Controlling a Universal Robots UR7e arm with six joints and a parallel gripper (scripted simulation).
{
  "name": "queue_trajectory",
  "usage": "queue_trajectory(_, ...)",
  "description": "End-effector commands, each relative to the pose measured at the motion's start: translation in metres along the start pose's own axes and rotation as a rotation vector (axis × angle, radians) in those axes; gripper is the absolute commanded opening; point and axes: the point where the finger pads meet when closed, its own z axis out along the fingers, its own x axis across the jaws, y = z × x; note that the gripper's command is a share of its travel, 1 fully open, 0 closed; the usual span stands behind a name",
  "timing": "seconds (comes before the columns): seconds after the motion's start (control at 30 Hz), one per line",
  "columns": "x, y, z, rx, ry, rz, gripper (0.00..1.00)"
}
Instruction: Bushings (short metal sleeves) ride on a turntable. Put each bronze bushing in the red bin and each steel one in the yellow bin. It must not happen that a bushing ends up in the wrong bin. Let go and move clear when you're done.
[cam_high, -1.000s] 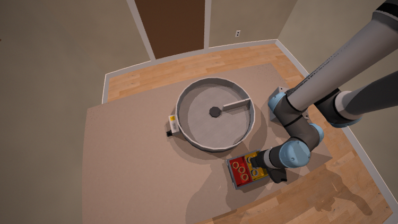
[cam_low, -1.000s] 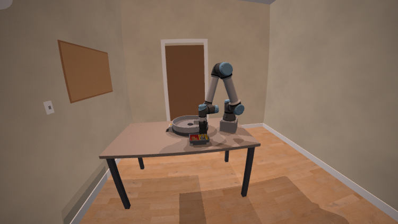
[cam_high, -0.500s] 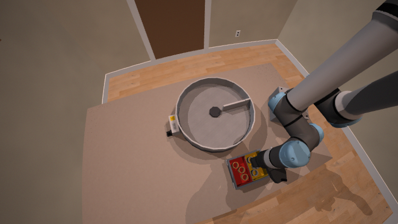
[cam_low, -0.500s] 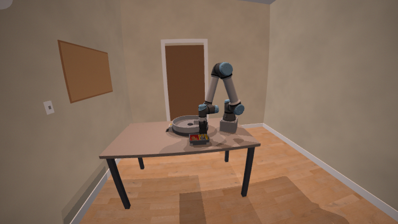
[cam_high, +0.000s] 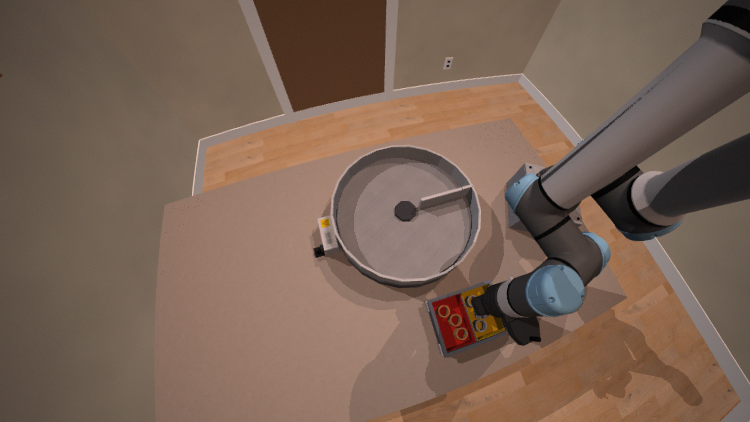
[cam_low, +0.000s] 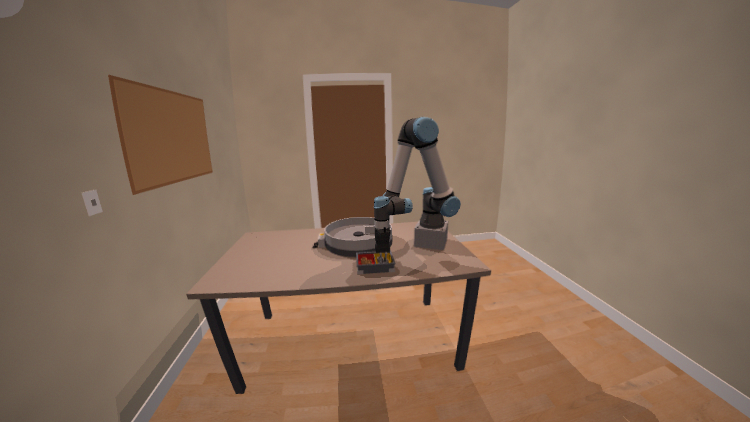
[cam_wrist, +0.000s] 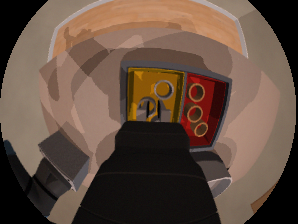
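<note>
My gripper (cam_high: 476, 309) (cam_low: 383, 252) (cam_wrist: 153, 105) points down over the yellow bin (cam_high: 495, 328) (cam_wrist: 138, 80). Its fingers stand a little apart, with yellow showing between them and no bushing seen held. A steel bushing (cam_high: 479, 330) (cam_wrist: 156, 93) lies in the yellow bin. Another steel bushing (cam_wrist: 141, 102) is partly behind a finger. Three bronze bushings (cam_high: 438, 311) (cam_wrist: 190, 94) lie in the red bin (cam_high: 450, 341) (cam_wrist: 215, 95). The turntable (cam_high: 388, 241) (cam_low: 343, 230) shows no bushings.
A grey round wall (cam_high: 334, 209) surrounds the turntable, and a fixed bar (cam_high: 445, 196) reaches inward over it. A small sensor box (cam_high: 328, 235) sits outside this wall. The two bins share a grey tray (cam_low: 374, 268) near the front table edge. The robot base (cam_low: 431, 237) stands at the right.
</note>
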Motion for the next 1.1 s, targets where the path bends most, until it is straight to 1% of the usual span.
queue_trajectory(0.0,0.0004,-0.0001,-0.0003,0.000,0.001,0.000,0.42)
queue_trajectory(0.43,0.0004,-0.0001,-0.0003,0.000,0.001,0.000,0.42)
queue_trajectory(0.6,0.0007,0.0006,-0.0050,0.000,0.001,0.000,0.42)
queue_trajectory(1.07,0.0007,0.0005,-0.0078,0.000,0.001,0.000,0.42)
